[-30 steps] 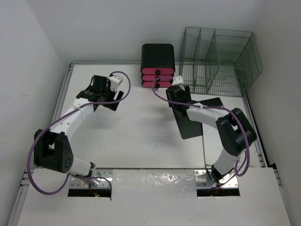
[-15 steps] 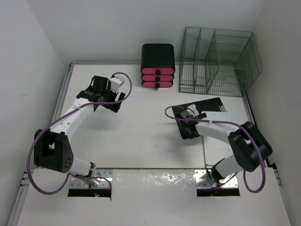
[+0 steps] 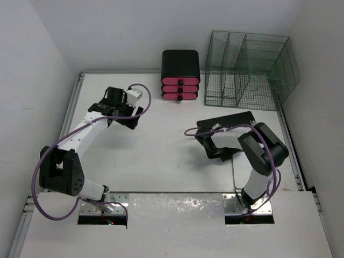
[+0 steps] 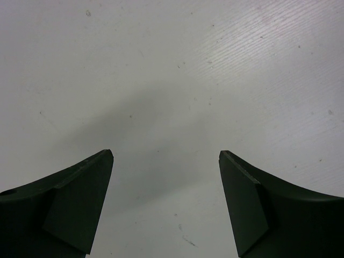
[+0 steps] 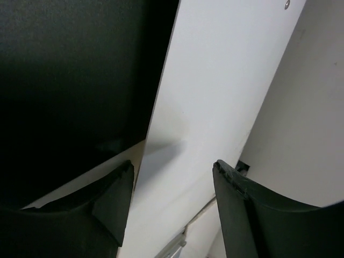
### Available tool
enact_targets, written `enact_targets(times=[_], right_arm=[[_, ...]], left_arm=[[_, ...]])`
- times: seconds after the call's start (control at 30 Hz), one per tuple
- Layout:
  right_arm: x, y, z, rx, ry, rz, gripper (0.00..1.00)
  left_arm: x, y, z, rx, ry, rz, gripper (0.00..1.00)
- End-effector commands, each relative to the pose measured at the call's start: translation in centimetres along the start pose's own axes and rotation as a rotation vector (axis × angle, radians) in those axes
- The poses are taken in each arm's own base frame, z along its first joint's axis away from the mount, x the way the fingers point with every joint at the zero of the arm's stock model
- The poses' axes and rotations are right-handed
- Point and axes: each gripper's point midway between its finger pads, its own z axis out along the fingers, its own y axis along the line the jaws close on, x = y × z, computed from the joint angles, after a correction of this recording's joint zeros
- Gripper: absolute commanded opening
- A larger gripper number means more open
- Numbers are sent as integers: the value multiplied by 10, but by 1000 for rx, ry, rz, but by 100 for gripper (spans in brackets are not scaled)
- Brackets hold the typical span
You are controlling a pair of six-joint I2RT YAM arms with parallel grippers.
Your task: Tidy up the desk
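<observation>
The desk [image 3: 161, 150] is a wide white top with grey rails. A flat black pad [image 3: 228, 119] lies on its right half. My right gripper [image 3: 213, 142] hangs low over the pad's left part, with the arm folded back across it. In the right wrist view the right gripper [image 5: 172, 164] is open and holds nothing. The black pad [image 5: 70, 80] fills the upper left there, its pale edge just beside the left finger. My left gripper [image 3: 115, 105] is over the left half of the desk. Seen from the wrist, the left gripper [image 4: 166, 156] stands open above bare desk [image 4: 161, 64].
A black box with three pink drawers [image 3: 180, 75] stands at the back middle. A green wire-mesh organizer [image 3: 247, 70] sits in the back right corner. White walls close in on three sides. The right rail [image 3: 287, 145] runs near my right arm.
My right gripper has pulled back from the pink drawers to the black pad, and its elbow has swung in over the pad. Its jaws narrowed a little. The left arm stayed still.
</observation>
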Motion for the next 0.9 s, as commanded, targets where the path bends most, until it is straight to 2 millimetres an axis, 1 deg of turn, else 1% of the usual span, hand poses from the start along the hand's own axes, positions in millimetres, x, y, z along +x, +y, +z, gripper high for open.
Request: enact_targets(times=[0.0,0.07,0.17,0.3,0.37,0.47,0.57,0.6,0.67,0.7,0.77,0.87], right_arm=[[-9,-4,1,42,9,-38,58],[-7,-1,4,48,31,-64,55],[-8,-4,4,74,43,-74,49],[-7,-5,3,76,60,-80,50],[-6,-6,3,86,75,-87,52],[-5,-5,4,70,91,-83,51],[-2,-6,6,58,109,-73,20],[-2,-7,7,63,111,-72,1],[-8,-15,7,103,104,-86,0],[-7,-14,8,105,107,-91,0],[-12,-22,4,140,101,-110,0],[-25,-31,-8,149,38,-73,0]], left_arm=[[-24,3,-12,-2,-73,15,78],[-24,2,-12,3,-74,16,78],[-24,2,-13,6,-74,16,78],[-25,1,-16,8,-77,18,78],[-26,2,-17,6,-78,18,78],[-25,1,-16,8,-76,18,78],[-26,1,-17,9,-78,17,78],[-25,1,-17,10,-77,17,78],[-25,2,-15,9,-70,18,78],[-25,2,-15,6,-71,18,78],[-25,3,-14,0,-70,16,78],[-24,3,-15,-1,-69,17,78]])
